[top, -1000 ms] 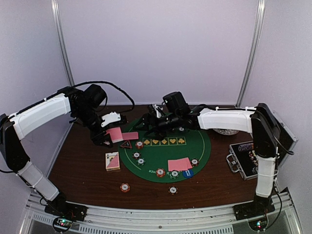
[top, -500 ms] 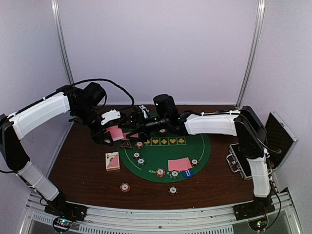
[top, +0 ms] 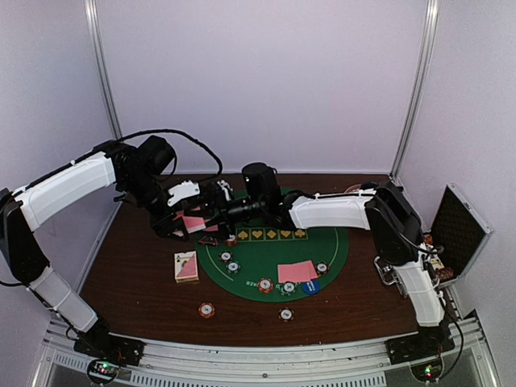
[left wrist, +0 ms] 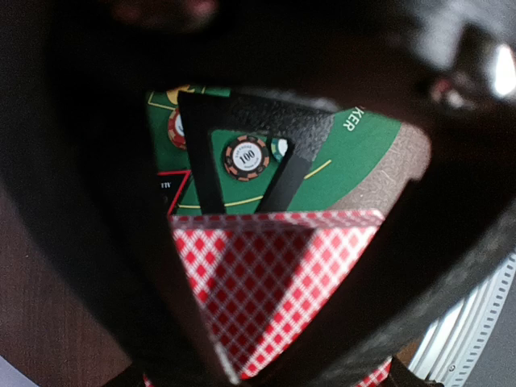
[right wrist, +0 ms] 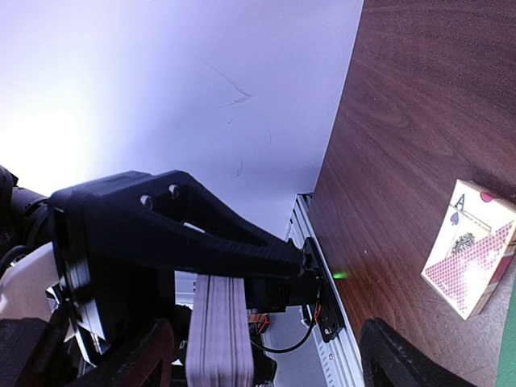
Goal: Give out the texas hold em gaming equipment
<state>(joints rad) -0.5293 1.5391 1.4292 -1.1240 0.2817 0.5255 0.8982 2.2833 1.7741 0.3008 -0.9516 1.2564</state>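
My left gripper (top: 179, 223) is shut on a deck of pink-backed playing cards (top: 192, 221), held above the table's left side; in the left wrist view the checked card back (left wrist: 274, 282) fills the space between its jaws. My right gripper (top: 210, 211) has reached across to that deck and stands open. In the right wrist view the deck's edge (right wrist: 218, 330) sits right under the upper finger (right wrist: 201, 234). Striped poker chips (top: 265, 285) and two pink cards (top: 297, 272) lie on the green mat (top: 330, 242). A black triangle marker (top: 209, 239) lies at the mat's left rim.
A card box (top: 186, 266) lies on the wood left of the mat, also seen as card box (right wrist: 472, 250). Two chips (top: 207, 310) sit on the wood near the front. A blue button (top: 310, 285) lies by the cards. An open black case (top: 455, 234) stands at the right edge.
The right arm has swung left across the mat until its open gripper reached the deck. The left gripper has kept the deck in place.
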